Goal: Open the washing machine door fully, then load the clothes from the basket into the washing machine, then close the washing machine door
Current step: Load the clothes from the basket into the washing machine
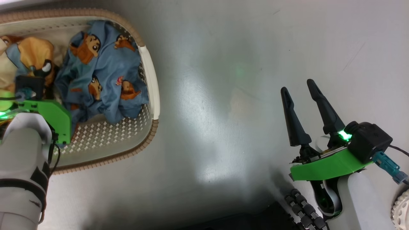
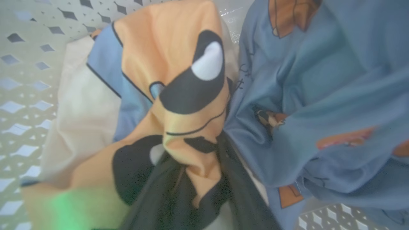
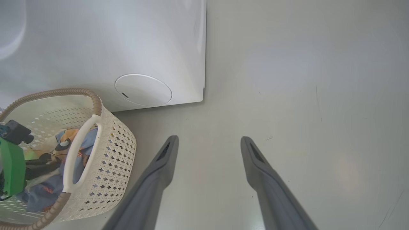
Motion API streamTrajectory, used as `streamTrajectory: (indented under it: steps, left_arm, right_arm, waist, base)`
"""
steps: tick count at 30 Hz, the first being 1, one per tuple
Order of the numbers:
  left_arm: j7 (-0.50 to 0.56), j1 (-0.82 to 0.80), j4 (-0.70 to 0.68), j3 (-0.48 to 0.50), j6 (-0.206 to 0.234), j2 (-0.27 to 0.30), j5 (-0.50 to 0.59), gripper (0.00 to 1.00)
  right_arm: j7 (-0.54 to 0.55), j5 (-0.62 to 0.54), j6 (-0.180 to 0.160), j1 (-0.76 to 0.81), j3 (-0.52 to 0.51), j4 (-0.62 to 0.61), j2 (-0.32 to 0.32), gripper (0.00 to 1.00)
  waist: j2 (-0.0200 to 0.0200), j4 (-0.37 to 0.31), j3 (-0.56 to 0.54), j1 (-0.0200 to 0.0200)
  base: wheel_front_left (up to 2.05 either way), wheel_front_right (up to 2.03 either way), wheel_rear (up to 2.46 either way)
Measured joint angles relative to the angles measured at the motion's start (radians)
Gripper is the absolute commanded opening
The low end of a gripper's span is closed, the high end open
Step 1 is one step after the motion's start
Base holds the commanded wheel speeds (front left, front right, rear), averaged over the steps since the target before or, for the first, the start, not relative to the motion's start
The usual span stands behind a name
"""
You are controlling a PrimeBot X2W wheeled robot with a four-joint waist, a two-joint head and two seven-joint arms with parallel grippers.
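The cream basket [image 1: 154,95] stands on the floor at my left, and in the right wrist view the basket [image 3: 118,150] sits in front of the white washing machine [image 3: 127,48]. Its door is mostly out of view. Inside lie the clothes: a blue garment [image 1: 102,64] with orange-brown figures and a cream garment [image 1: 32,54] with an orange-black face. My left gripper [image 2: 195,150] is down in the basket, its dark fingers pinching a fold of the cream garment [image 2: 179,80] beside the blue one [image 2: 319,80]. My right gripper [image 1: 297,87] hangs open over bare floor, holding nothing.
Grey floor [image 1: 223,80] stretches between the basket and my right arm. A round white service flap [image 3: 143,90] sits low on the machine's front, whose right corner ends near the middle of the right wrist view. My own base shows at the head view's bottom right.
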Motion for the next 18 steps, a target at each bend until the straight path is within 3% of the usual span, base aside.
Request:
streamTrajectory:
  steps: [18]
  left_arm:
    - [-0.048, 0.076, -0.039, 0.025, -0.044, -0.020, -0.074, 0.00]
  right_arm:
    - [0.000, -0.011, 0.000, -0.004, -0.044, 0.022, 0.001, 1.00]
  waist:
    - [0.0000, 0.031, -0.156, 0.0000]
  base:
    - [0.00, 0.00, 0.00]
